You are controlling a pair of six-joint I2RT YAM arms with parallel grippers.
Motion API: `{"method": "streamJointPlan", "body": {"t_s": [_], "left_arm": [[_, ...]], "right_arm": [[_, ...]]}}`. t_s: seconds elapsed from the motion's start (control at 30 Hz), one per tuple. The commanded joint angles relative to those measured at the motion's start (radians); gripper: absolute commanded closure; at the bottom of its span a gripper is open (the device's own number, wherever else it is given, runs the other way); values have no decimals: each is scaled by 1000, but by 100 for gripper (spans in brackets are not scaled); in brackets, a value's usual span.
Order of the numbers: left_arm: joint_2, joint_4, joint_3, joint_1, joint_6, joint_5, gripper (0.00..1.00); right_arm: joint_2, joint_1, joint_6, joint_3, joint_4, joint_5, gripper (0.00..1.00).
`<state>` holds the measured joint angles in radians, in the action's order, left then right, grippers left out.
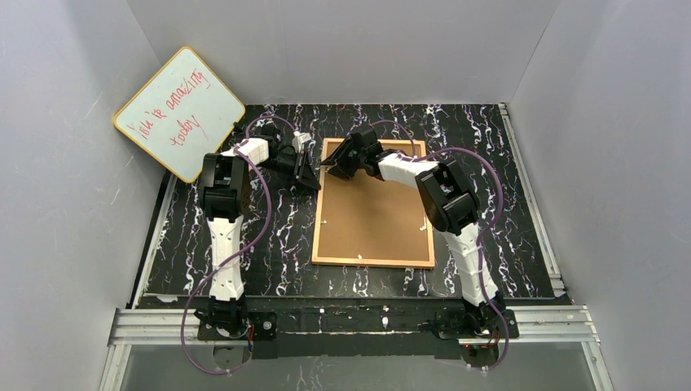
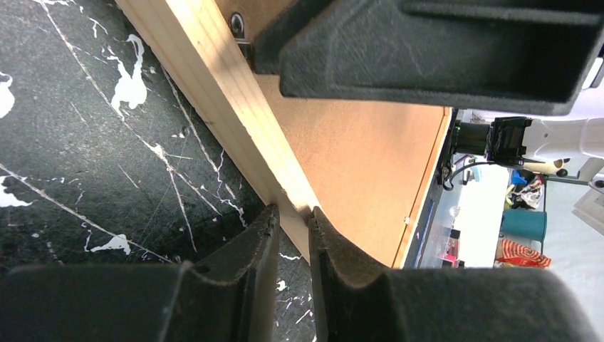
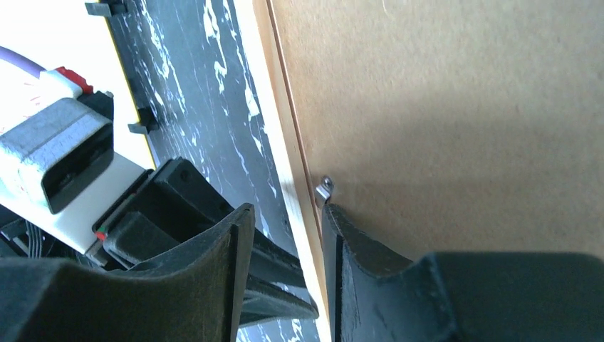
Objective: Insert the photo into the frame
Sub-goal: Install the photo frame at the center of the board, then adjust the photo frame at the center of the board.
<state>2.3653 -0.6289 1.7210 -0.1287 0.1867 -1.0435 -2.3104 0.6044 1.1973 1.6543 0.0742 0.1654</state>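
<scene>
The light-wood frame (image 1: 372, 262) lies face down on the table with the brown backing board (image 1: 375, 212) set in it. The photo is not visible in any view. My left gripper (image 1: 308, 177) is at the frame's left rim near the far corner. In the left wrist view its fingertips (image 2: 293, 217) pinch the wood rim (image 2: 214, 92), one outside and one over the board (image 2: 356, 157). My right gripper (image 1: 332, 167) hovers over the same rim. In the right wrist view it (image 3: 285, 210) is open, straddling the rim (image 3: 274, 135), with one fingertip by a small metal clip (image 3: 325, 188).
A yellow-rimmed whiteboard (image 1: 179, 112) with red writing leans against the left wall at the back. The two grippers are close together at the frame's far left corner. The table is black with white marbling (image 1: 269, 244), walled on three sides.
</scene>
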Motion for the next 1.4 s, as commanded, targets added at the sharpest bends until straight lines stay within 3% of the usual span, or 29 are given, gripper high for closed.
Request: {"method": "streamJointPlan", "body": {"t_s": [0.0,0.47,0.63,0.83,1.0,1.1,1.23,1.37], "left_arm": [[13,-42,-56,-35,68,133,82],[16,-38,-61,-38,67,122,82],[-9,-40,-65,-30,64,119,82],[-29,-102,-28,6,112,114,79],[-77,-184,-36,15,219,160,62],[-121,-214,-84,9,276,194,61],[-186,-230,-197,-34,359,280,61],[-237,-216,-316,-93,416,369,61]], "right_arm": [[-62,-5,-33,62,-65,-73,52],[-92,52,130,71,-15,-14,53],[-36,21,22,125,-151,-13,37],[203,-108,-145,-60,-202,-9,21],[406,-290,-241,-248,-242,-56,10],[492,-418,-288,-338,-253,-96,8],[533,-534,-331,-414,-256,-138,6],[474,-572,-350,-410,-248,-98,6]]}}
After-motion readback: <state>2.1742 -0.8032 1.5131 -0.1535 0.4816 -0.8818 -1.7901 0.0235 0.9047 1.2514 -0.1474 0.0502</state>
